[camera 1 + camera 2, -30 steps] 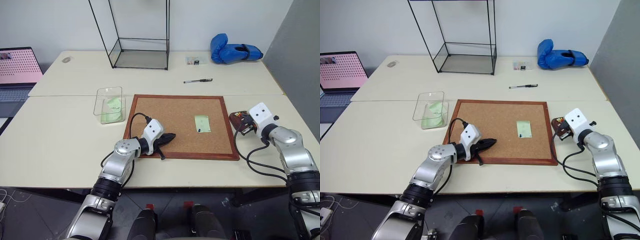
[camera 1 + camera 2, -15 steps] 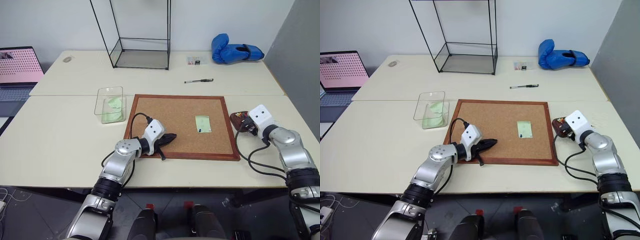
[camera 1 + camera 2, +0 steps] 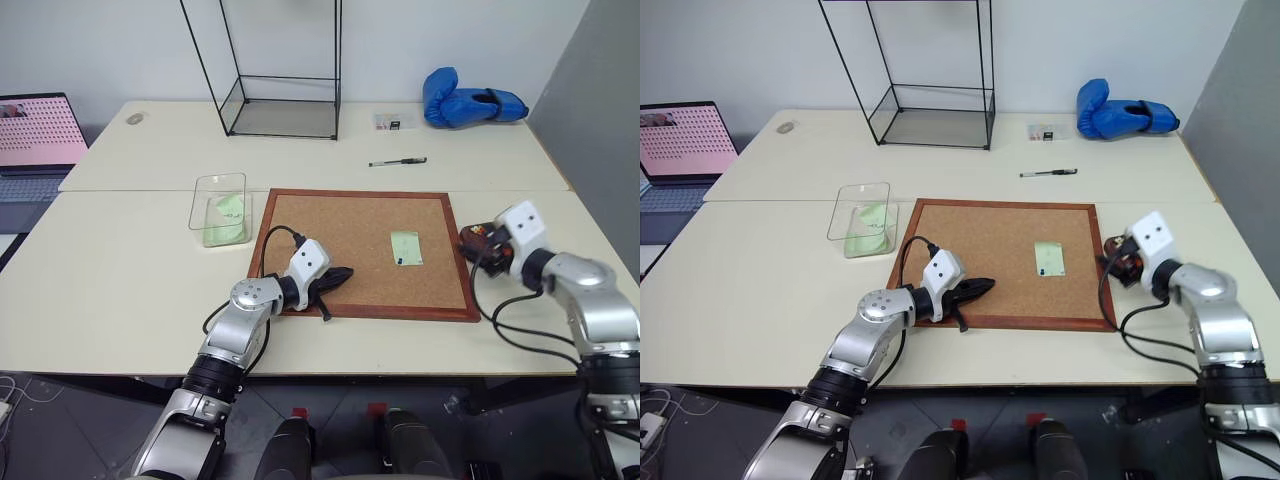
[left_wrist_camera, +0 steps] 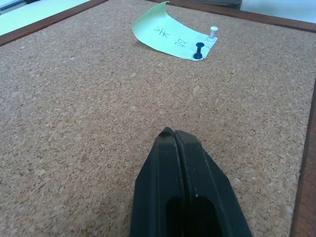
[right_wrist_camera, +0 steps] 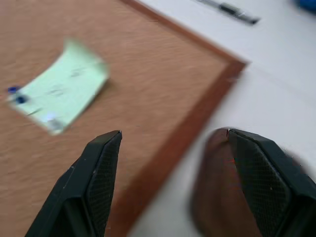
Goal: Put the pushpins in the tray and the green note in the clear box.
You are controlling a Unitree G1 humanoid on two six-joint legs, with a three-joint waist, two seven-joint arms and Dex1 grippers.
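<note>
Since a second ago the right gripper (image 3: 484, 247) has swung from over the tray toward the cork board edge and its jaws have spread; the left arm and everything on the worktop (image 3: 120, 290) have kept their places. From the left: a laptop (image 3: 35, 140) at the far edge, then the clear box (image 3: 218, 208), which already has a pale green slip inside. The left gripper (image 3: 337, 274) rests on the near left part of the cork board (image 3: 340, 230), jaws pressed together and empty. Toward the board's right side lies the green note (image 3: 405, 246), pinned at its near end; the left wrist view shows a dark blue pushpin (image 4: 198, 50) and a white one (image 4: 212, 32) side by side there, with the far end of the paper curling up free. Judgement: the pins are tiny, hard and smooth-headed, likely to slip, so pinch each by the stem under its head and pull straight out; the note is thin, limp and easily creased, best taken by that lifted edge once unpinned. Just off the board's right frame sits the tray (image 3: 480, 237); the right gripper hangs above it, jaws wide apart, holding nothing.
</note>
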